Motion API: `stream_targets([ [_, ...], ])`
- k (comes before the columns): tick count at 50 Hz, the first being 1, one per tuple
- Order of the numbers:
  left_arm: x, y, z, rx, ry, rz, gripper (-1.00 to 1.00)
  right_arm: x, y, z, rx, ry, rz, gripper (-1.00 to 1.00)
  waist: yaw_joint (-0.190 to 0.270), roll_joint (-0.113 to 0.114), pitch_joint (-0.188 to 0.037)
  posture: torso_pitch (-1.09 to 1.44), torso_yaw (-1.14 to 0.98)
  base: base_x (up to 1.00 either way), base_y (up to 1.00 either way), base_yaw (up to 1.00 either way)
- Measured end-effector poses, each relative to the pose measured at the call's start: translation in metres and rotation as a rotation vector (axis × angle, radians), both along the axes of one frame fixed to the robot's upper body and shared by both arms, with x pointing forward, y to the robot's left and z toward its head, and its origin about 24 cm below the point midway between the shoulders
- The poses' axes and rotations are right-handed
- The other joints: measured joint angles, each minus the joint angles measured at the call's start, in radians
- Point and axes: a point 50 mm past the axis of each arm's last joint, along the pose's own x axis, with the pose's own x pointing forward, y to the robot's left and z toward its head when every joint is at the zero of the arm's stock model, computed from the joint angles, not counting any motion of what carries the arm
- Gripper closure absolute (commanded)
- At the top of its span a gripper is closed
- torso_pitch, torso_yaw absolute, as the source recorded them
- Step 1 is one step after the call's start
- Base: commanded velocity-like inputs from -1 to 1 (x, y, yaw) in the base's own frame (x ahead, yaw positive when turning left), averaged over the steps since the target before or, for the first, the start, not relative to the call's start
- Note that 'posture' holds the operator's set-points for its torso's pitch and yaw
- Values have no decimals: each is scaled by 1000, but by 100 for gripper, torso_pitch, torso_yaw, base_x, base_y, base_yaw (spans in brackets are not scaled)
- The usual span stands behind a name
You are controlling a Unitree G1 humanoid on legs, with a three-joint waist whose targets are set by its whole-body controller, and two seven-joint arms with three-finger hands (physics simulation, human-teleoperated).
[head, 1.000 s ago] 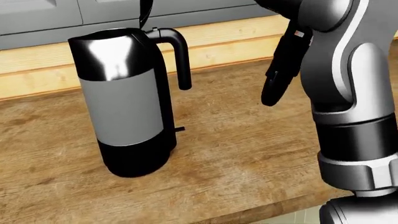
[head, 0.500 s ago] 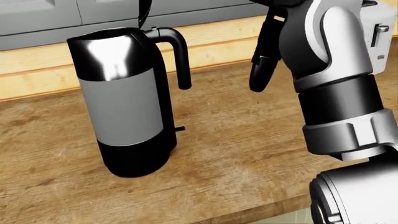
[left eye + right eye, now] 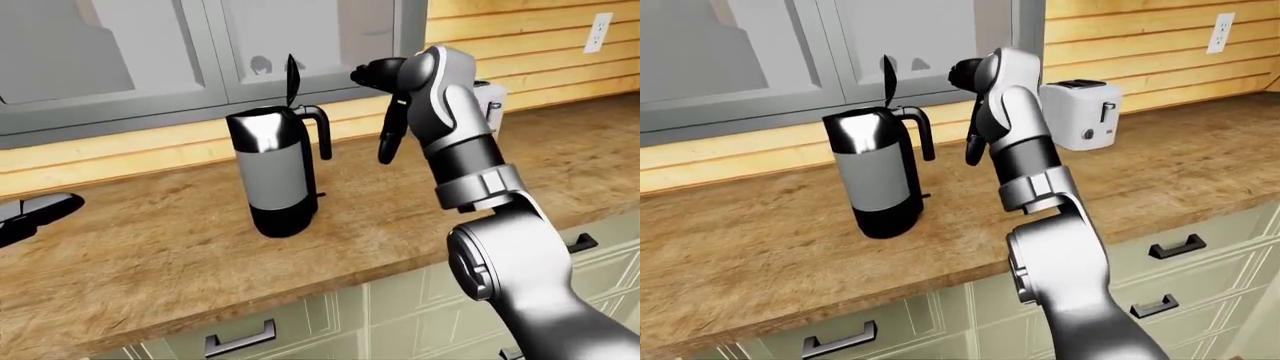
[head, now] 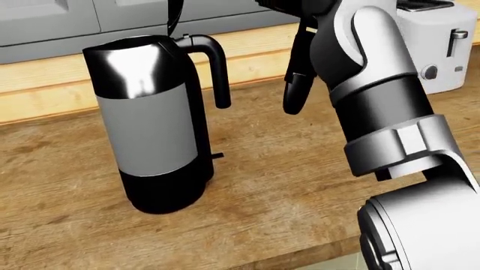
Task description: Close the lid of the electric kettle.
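Since the earlier frames, the right robot hand [image 4: 294, 93] has shifted toward 9 o'clock in the head view, nearer the kettle's handle [image 4: 214, 64], and the white toaster [image 3: 1081, 114] behind the forearm has come into sight; the electric kettle [image 3: 275, 171] has not moved. It stands upright on the wooden counter [image 3: 160, 255], left of centre in the left-eye view, with a black base, grey band and shiny upper body. Its lid [image 3: 291, 79] is hinged open and stands nearly vertical at 12 o'clock above the rim. The right robot hand hangs at 3 o'clock of the handle, near it but apart, dark fingers [image 3: 388, 146] pointing down toward 6 o'clock and gripping nothing; how far they are spread cannot be told. The left robot hand [image 3: 35, 214] shows at the 9 o'clock edge of the left-eye view, low over the counter, well apart from the kettle; its finger state cannot be told. Grey cabinet doors [image 3: 300, 41] run above the counter, pale drawers [image 3: 1160, 259] below.
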Motion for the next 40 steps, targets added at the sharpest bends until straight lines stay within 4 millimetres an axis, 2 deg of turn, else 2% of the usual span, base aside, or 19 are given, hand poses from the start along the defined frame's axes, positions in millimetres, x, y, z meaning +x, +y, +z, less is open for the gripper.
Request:
stream_targets([
  [19, 0, -1, 0, -1, 1, -2, -100, 6, 14, -4, -15, 16, 7, -100, 1, 4, 0, -57, 0, 0, 0, 0],
  [28, 0, -1, 0, -1, 0, -5, -100, 7, 26, -14, -21, 27, 27, -100, 2, 7, -1, -57, 0, 0, 0, 0],
  [40, 1, -1, 0, -3, -1, -5, -100, 10, 32, -23, -28, 43, 27, -100, 5, 9, -1, -57, 0, 0, 0, 0],
])
